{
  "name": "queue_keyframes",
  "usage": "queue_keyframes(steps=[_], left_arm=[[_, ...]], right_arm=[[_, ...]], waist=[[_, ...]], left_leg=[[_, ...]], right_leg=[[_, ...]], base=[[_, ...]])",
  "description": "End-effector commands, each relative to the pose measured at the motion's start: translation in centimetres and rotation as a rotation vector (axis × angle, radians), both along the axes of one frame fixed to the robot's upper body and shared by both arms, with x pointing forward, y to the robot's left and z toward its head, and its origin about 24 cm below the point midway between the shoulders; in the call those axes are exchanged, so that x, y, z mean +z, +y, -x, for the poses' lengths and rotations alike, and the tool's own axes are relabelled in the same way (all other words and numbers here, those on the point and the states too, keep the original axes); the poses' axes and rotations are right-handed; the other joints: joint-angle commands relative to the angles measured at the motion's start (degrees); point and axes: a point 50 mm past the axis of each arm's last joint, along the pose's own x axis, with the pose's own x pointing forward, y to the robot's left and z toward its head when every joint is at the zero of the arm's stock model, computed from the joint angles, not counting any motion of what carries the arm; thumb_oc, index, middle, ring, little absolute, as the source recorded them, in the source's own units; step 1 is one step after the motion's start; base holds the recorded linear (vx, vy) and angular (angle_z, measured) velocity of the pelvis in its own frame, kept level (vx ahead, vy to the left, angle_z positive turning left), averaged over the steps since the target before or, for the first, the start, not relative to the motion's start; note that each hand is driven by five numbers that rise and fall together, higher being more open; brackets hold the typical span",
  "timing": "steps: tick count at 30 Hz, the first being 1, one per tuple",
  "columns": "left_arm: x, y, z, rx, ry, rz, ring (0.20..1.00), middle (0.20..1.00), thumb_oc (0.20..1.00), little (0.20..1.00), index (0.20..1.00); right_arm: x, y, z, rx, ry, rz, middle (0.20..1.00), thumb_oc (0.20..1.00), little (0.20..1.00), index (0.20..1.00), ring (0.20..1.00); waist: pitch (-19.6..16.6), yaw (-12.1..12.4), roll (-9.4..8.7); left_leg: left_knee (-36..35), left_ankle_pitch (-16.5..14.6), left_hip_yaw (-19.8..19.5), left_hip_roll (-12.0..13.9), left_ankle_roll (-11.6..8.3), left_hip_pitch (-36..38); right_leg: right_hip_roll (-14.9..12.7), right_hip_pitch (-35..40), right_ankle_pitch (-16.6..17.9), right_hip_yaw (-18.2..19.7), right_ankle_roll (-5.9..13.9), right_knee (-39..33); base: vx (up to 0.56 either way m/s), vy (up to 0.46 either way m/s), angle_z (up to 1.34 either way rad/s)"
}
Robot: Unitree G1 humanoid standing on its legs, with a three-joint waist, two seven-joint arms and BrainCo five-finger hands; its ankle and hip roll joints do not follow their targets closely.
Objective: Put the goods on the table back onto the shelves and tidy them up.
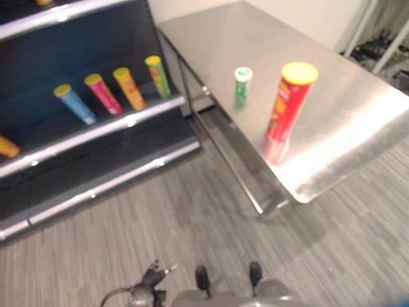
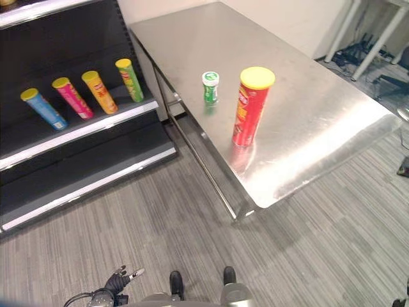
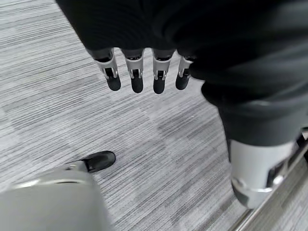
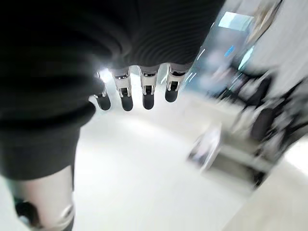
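Note:
A tall red can with a yellow lid [image 2: 250,109] stands upright on the steel table [image 2: 319,128], near its left edge. Just behind it is a small green can with a white lid [image 2: 210,87], also upright. On the dark shelf unit [image 2: 77,131] to the left, a blue can [image 2: 43,109], a pink can [image 2: 72,98], an orange can [image 2: 100,91] and a green can [image 2: 130,80] stand in a row. My left hand [image 3: 137,79] hangs low over the carpet with straight fingers and holds nothing. Held off to the side, my right hand [image 4: 126,96] has relaxed fingers and is empty.
Another orange can [image 1: 6,147] stands further left on the same shelf. Below it the bottom shelf board [image 2: 89,182] is bare. Grey carpet [image 2: 192,236] runs between the shelf unit and the table. White frame legs [image 2: 370,38] stand at the back right.

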Motion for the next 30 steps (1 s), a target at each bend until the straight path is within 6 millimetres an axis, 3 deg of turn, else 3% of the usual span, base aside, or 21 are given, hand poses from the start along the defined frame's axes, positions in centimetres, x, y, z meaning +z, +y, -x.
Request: queue_keyframes(steps=[1,8,17,23,30], left_arm=[[1.0,2.1,-1.4,-0.05,-0.06,-0.059,1.0,1.0,1.0,1.0,1.0],[0.8,1.9,-0.6,-0.059,-0.046,-0.039,1.0,1.0,1.0,1.0,1.0],[0.5,1.5,0.1,-0.05,-0.032,-0.021,1.0,1.0,1.0,1.0,1.0],[0.5,1.4,0.2,-0.083,-0.026,-0.014,1.0,1.0,1.0,1.0,1.0],[0.4,1.2,-0.1,-0.088,-0.029,-0.015,1.0,1.0,1.0,1.0,1.0]], right_arm=[[4.2,3.4,-1.9,0.192,-0.002,0.18,1.0,1.0,1.0,1.0,1.0],[6.2,6.4,-4.1,0.38,0.089,0.267,1.0,1.0,1.0,1.0,1.0],[8.2,8.6,-4.7,0.532,0.072,0.267,1.0,1.0,1.0,1.0,1.0],[7.7,10.2,-5.6,0.591,0.298,0.438,1.0,1.0,1.0,1.0,1.0],[7.0,12.1,-6.9,0.551,0.423,0.646,1.0,1.0,1.0,1.0,1.0]], waist=[[-1.4,3.2,-3.13],[-1.5,4.2,-3.42],[-2.2,5.1,-3.66],[-2.6,5.5,-4.4],[-2.5,5.8,-4.86]], left_leg=[[5.0,-6.1,2.8,3.9,-6.82,2.6],[4.6,-5.2,2.3,4.4,-7.41,2.6],[4.1,-4.7,1.6,4.7,-7.84,2.5],[3.8,-4.3,1.4,4.9,-8.16,2.5],[3.6,-4.1,1.2,5.0,-8.36,2.4]], right_leg=[[-3.3,1.1,-8.0,-1.7,5.21,6.4],[-3.0,1.6,-8.1,-3.0,4.97,6.2],[-3.0,2.5,-8.2,-4.1,4.92,6.0],[-3.1,2.7,-8.1,-5.0,4.99,6.0],[-3.2,2.8,-8.0,-5.3,5.05,5.9]], base=[[-0.01,-0.057,0.09],[-0.01,-0.03,0.09],[0.0,-0.013,0.06],[0.01,-0.003,0.04],[0.0,0.002,0.01]])
